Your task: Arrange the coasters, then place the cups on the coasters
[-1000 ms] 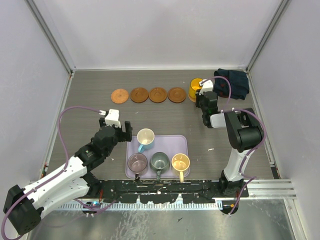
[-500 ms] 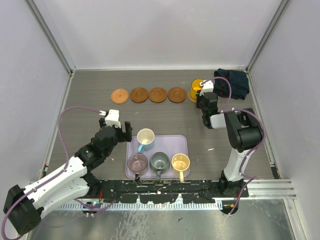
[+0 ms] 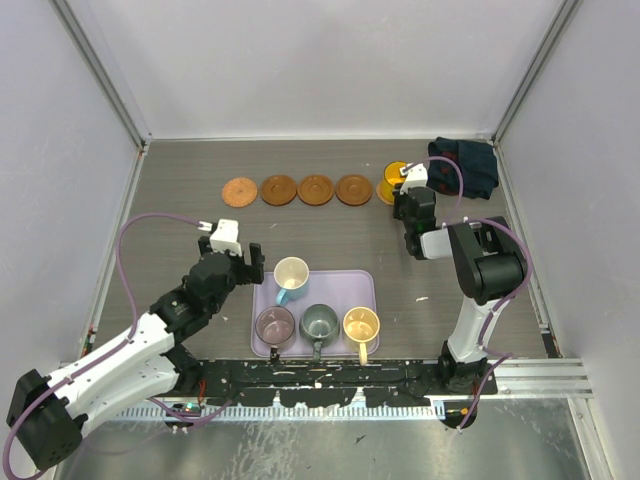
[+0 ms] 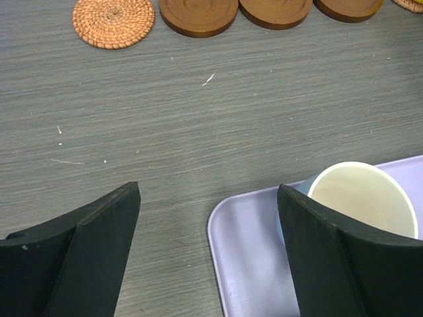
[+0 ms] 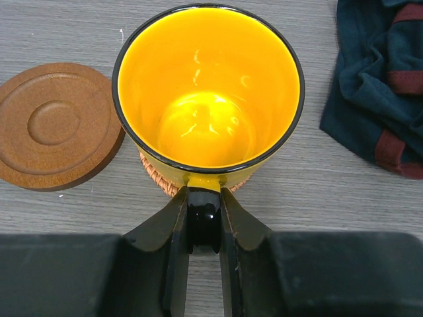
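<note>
Several round brown coasters point(image 3: 296, 190) lie in a row at the back of the table. The bright orange-yellow cup point(image 5: 208, 99) stands over a woven coaster point(image 5: 155, 177) at the row's right end point(image 3: 392, 180). My right gripper point(image 5: 203, 218) is shut on that cup's black handle. Several other cups stand on the lavender tray point(image 3: 350, 285): light blue point(image 3: 291, 274), mauve point(image 3: 275, 325), grey-green point(image 3: 320, 322) and pale yellow point(image 3: 361, 325). My left gripper point(image 4: 208, 191) is open over the tray's far left corner point(image 4: 244, 257), with the light blue cup point(image 4: 363, 198) beside its right finger.
A dark blue cloth point(image 3: 465, 165) lies bunched at the back right, just right of the orange-yellow cup point(image 5: 383, 79). A wooden coaster point(image 5: 53, 125) sits close to the cup's left. White walls enclose the table on three sides.
The right gripper and the orange-yellow cup have shifted very slightly toward the near side. The left arm has not moved.
</note>
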`<move>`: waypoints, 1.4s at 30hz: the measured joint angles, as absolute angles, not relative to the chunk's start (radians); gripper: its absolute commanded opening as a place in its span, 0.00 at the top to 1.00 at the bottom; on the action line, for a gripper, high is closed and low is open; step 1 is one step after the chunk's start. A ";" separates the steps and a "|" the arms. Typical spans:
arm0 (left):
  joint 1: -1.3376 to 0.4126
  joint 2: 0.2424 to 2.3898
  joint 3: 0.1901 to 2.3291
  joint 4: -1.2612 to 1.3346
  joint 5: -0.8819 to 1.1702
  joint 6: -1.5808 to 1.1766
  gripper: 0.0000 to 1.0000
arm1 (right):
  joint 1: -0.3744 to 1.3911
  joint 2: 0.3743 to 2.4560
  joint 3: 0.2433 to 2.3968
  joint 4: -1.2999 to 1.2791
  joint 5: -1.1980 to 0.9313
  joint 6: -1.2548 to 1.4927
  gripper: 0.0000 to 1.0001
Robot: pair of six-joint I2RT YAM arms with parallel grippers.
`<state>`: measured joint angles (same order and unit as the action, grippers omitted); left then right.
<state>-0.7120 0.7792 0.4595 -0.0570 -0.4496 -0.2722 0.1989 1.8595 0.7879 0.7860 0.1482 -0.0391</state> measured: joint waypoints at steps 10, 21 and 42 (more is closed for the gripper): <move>-0.712 0.786 0.454 -0.056 -0.449 -0.272 0.14 | 0.199 1.860 0.787 0.800 0.147 -0.039 0.99; -0.712 0.797 0.452 -0.056 -0.449 -0.273 0.14 | 0.199 1.860 0.787 0.798 0.143 -0.039 0.99; -0.712 0.812 0.445 -0.041 -0.449 -0.273 0.14 | 0.199 1.860 0.805 0.777 0.118 -0.039 0.99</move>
